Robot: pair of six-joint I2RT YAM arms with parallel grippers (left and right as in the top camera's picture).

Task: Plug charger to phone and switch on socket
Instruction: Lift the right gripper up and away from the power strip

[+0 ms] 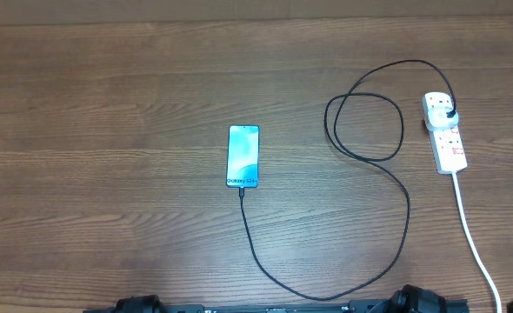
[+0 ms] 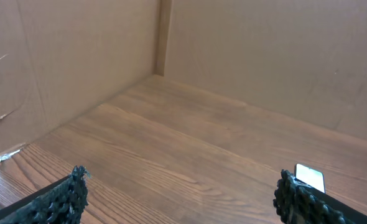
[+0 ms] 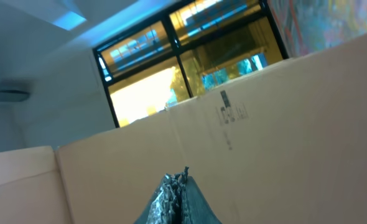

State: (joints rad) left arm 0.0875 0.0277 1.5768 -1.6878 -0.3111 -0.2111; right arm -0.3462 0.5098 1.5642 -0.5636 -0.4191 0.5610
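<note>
The phone (image 1: 243,156) lies flat at the table's middle, screen lit light blue. The black charger cable (image 1: 387,252) runs from the phone's near end, curves along the front, loops at the right, and ends in a white plug (image 1: 448,112) seated in the white power strip (image 1: 445,131). The phone's corner also shows in the left wrist view (image 2: 310,177). My left gripper (image 2: 180,196) is open and empty above bare table, far from the phone. My right gripper (image 3: 177,183) is shut and empty, pointing up at a cardboard wall. Only the arm bases show at the bottom edge of the overhead view.
The strip's white cord (image 1: 474,235) runs to the front right edge. Cardboard walls (image 2: 264,56) enclose the table at the back and left. A window (image 3: 183,62) shows above the cardboard in the right wrist view.
</note>
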